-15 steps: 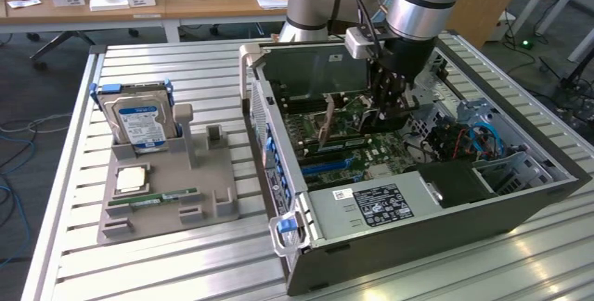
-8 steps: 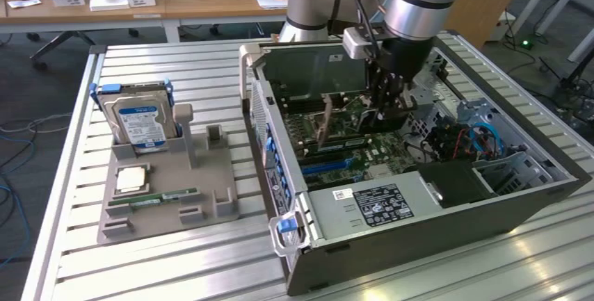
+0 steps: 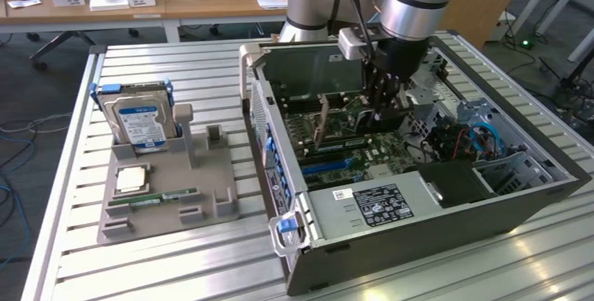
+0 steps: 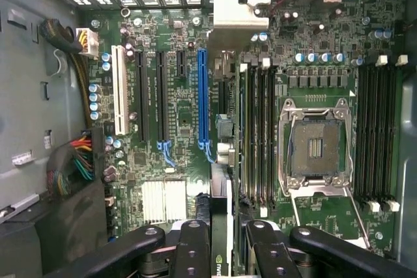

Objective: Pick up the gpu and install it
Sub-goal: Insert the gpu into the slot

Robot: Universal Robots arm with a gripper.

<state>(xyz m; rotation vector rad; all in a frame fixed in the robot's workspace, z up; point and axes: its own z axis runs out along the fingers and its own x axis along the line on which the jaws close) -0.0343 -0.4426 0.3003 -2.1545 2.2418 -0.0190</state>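
- The gpu (image 4: 220, 226) is seen edge-on as a thin dark card, with a small green mark near the held end.
- It is gripped by the end effector (image 4: 225, 242), whose fingers are closed narrowly on its two flat sides.
- It is held inside the open computer case (image 3: 418, 231), over the green board (image 4: 176, 128) and just beside the long blue slot (image 4: 202, 96). Whether the slot is touched cannot be told.
- Outside the case, a hard drive (image 3: 139, 121) and a memory stick (image 3: 153, 198) are kept in a grey holder (image 3: 209, 183) on the slatted surface (image 3: 186, 266).
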